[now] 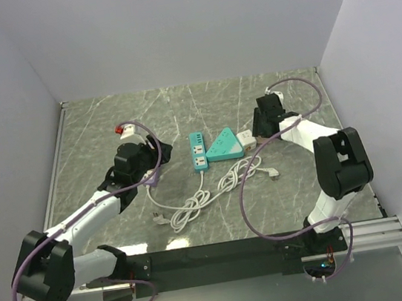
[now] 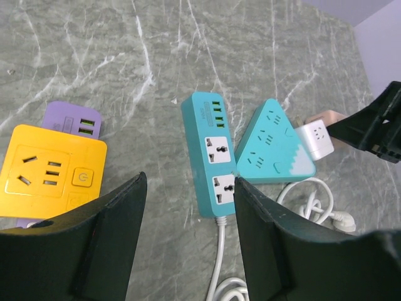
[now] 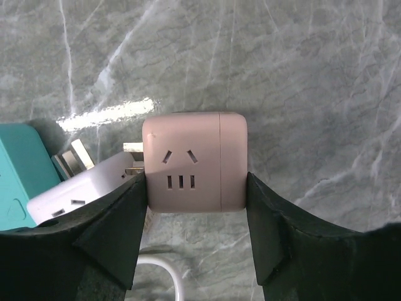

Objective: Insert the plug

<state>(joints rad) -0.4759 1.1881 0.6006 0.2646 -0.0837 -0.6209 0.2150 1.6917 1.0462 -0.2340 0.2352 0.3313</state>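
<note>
Table (image 1: 179, 101), grey veined stone, is walled left, far and right; open stone lies beyond the sockets. The right pincer (image 3: 195, 182) is clenched on the pink plug (image 3: 194, 160), a rounded cube right of centre, its metal prongs beside a white adapter (image 3: 81, 188). The right wrist view shows this grip. The left pincer (image 2: 189, 185) hangs released, grasping nothing, near the teal strip (image 2: 213, 157). A glossy yellow socket (image 2: 50, 169) lies left of the strip.

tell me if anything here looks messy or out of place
The white cord lies in a tangled heap of loops on the near side of the teal power strip, its plug loose on the table. A white adapter sits askew beside the pink adapter in the right gripper.
</note>
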